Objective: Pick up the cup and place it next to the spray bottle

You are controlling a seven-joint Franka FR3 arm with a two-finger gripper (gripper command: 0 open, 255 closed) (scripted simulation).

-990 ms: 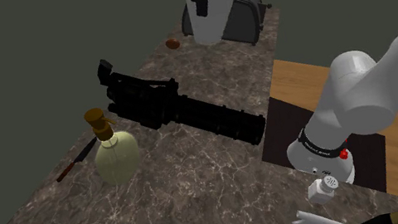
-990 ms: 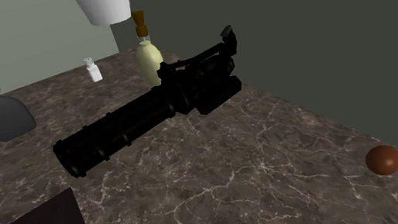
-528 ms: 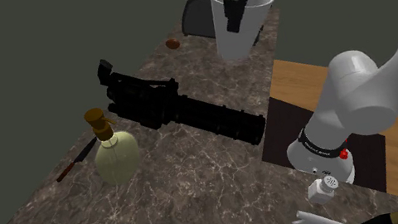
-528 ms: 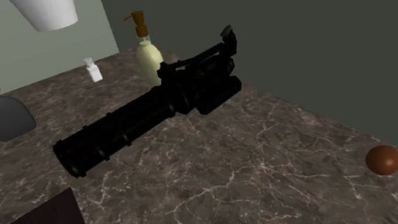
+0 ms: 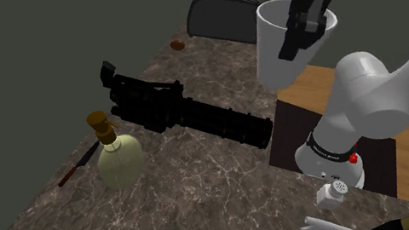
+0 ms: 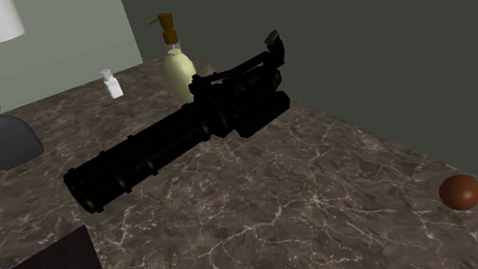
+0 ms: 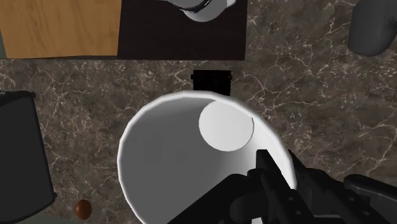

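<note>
Dark marbled countertop (image 5: 208, 191), grey-green wall (image 5: 9, 49)

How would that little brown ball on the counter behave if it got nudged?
Probably rolls: the brown ball looks round and smooth. It is small beside the toaster, so likely light.

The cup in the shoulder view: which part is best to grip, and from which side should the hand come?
The rim wall, from above. The cup is open, mouth up, and wide, so one finger inside and one outside can likely pinch its thin wall. The hand grips it so now, in the air.
</note>
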